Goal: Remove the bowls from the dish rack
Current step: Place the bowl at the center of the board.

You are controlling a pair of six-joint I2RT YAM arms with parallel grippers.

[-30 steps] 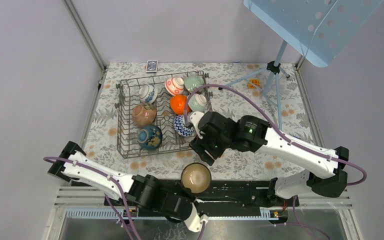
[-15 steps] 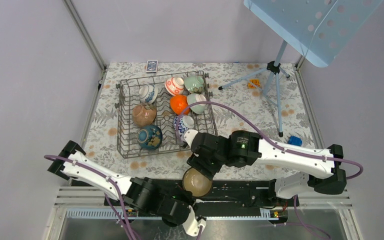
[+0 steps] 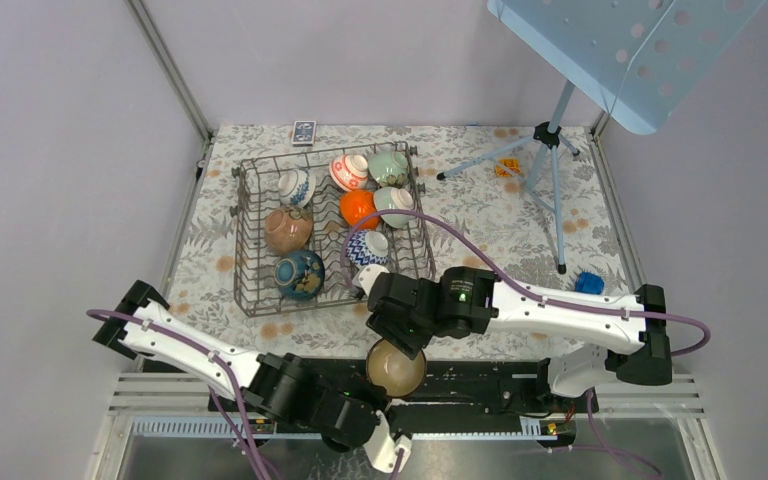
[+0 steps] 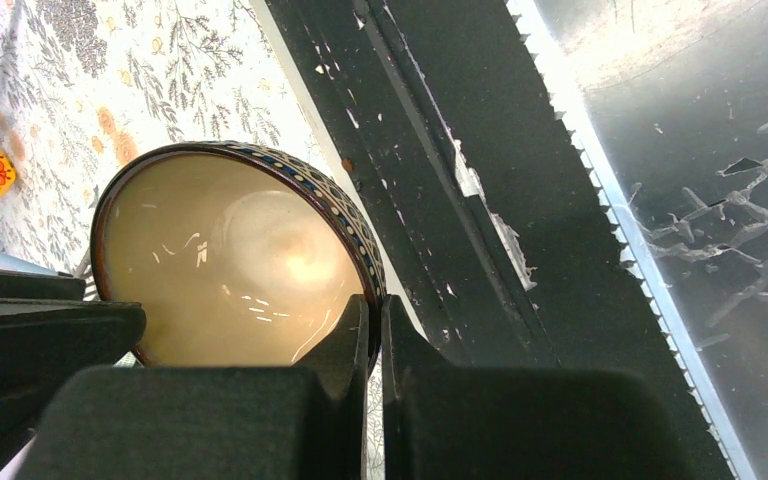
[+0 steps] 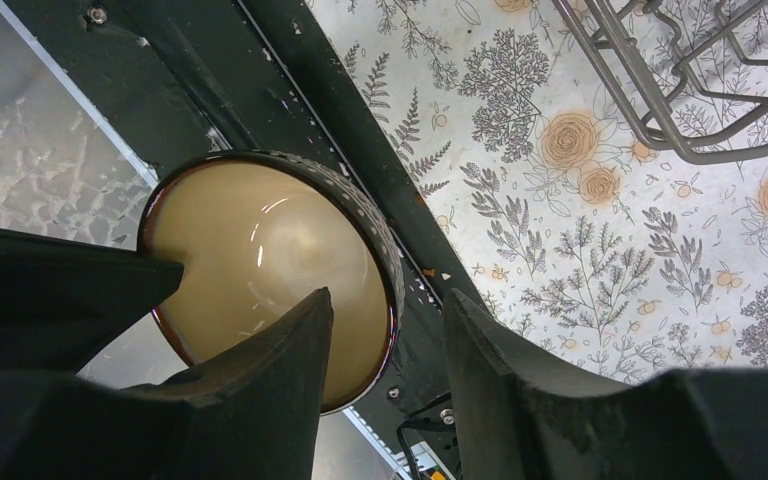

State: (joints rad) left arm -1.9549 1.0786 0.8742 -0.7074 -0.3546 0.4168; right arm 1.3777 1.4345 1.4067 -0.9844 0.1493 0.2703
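A bowl (image 3: 394,366) with a tan inside and a dark patterned outside hangs over the black base rail at the near edge. My left gripper (image 4: 374,305) is shut on its rim from the near side. My right gripper (image 5: 388,300) is open and straddles the same bowl (image 5: 260,250): one finger stands inside, the other outside, with a gap to the rim. The grey wire dish rack (image 3: 245,250) sits further back and holds several bowls, among them an orange one (image 3: 358,208), a brown one (image 3: 288,228) and a dark blue one (image 3: 300,273).
A music stand's tripod (image 3: 550,140) stands at the back right. A small orange toy (image 3: 506,167) and a blue object (image 3: 587,282) lie on the flowered cloth. A blue card (image 3: 303,131) lies behind the rack. The rack's corner (image 5: 660,110) is close to my right wrist.
My right arm has swung from the rack's front edge back to the held bowl, its jaws narrowing around the rim. The left arm and bowl shifted slightly.
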